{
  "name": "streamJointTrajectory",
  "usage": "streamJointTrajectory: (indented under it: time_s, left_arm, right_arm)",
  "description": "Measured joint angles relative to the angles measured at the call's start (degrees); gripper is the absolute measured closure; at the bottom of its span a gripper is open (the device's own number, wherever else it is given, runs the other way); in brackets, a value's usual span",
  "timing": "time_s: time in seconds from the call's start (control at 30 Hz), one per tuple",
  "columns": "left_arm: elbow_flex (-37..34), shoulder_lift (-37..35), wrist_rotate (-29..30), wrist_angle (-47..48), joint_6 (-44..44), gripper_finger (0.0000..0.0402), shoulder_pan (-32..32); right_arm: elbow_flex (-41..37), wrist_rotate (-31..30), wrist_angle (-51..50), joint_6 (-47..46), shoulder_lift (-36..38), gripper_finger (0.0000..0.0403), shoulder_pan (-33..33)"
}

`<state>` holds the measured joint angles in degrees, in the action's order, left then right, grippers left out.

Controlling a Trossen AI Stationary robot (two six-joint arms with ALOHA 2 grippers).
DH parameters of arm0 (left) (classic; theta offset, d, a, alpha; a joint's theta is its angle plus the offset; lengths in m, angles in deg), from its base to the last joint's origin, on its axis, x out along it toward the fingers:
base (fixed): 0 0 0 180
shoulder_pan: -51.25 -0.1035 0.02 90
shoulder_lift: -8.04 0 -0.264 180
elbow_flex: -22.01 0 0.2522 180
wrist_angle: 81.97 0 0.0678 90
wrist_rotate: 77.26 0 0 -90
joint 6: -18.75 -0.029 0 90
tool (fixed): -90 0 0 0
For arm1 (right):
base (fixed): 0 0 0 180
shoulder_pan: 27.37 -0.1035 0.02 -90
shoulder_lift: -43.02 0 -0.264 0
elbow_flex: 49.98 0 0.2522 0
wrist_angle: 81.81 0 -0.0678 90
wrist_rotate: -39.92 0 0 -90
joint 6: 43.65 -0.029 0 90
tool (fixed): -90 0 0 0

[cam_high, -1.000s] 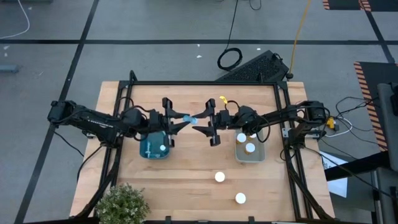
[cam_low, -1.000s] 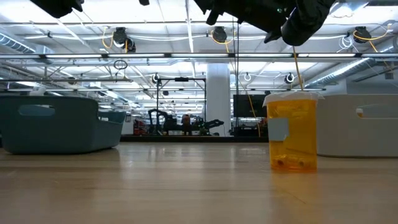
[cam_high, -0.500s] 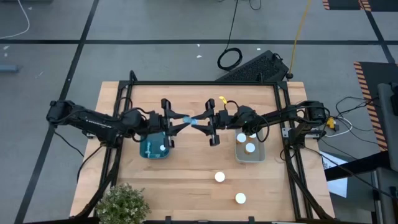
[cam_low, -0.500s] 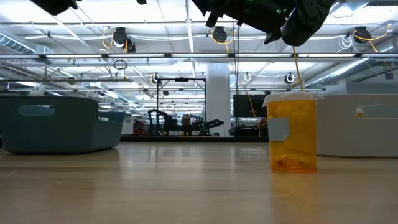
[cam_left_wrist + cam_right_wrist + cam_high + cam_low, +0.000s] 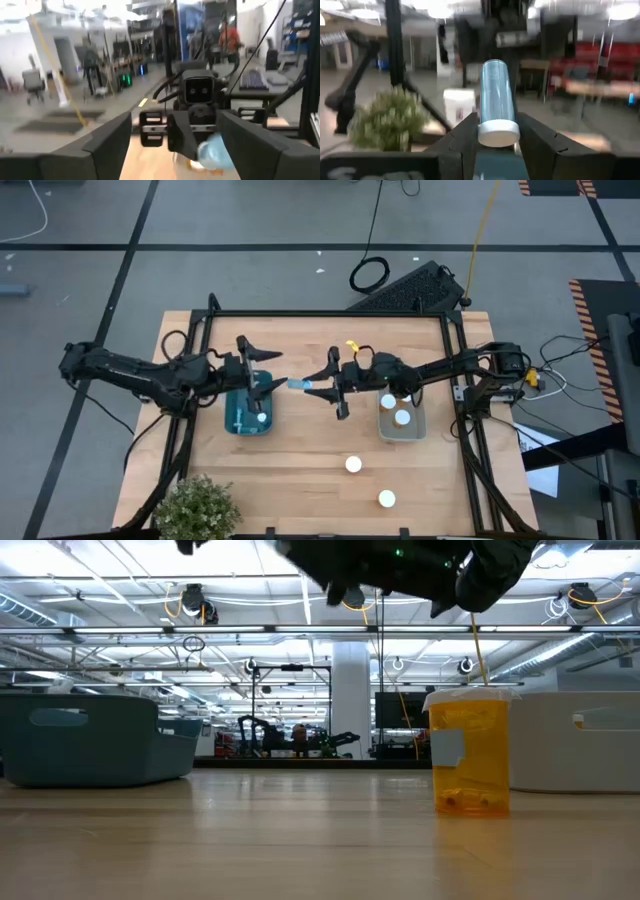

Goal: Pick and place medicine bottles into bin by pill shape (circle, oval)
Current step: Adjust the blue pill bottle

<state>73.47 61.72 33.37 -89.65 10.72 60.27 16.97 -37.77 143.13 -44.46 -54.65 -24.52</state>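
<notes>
the right hand [image 5: 322,385] is clamped on a pale blue bottle [image 5: 298,384] held above the tabletop [image 5: 300,480] between both bins; the left hand [image 5: 262,370] gapes empty; a slack grip could drop it outside the blue bin [image 5: 240,420]

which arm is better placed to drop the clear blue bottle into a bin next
Right. The right end effector holds the clear blue bottle in the air between the blue bin and the clear bin. The left end effector is open and empty over the blue bin.
</notes>
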Motion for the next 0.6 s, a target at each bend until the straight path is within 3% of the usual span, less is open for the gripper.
streamJointTrajectory:
  time_s: [0.23, 0.6]
  left_arm:
    - [0.0, -0.9, -3.3, 17.1, 7.2, 0.0094, -1.8]
    - [3.1, 11.7, -11.2, 21.7, 10.0, 0.0094, -5.5]
  right_arm:
    - [0.0, -4.7, -18.0, -3.1, 0.0, 0.0283, 0.3]
    - [0.0, -4.9, -25.8, -4.9, 1.8, 0.0283, 0.1]
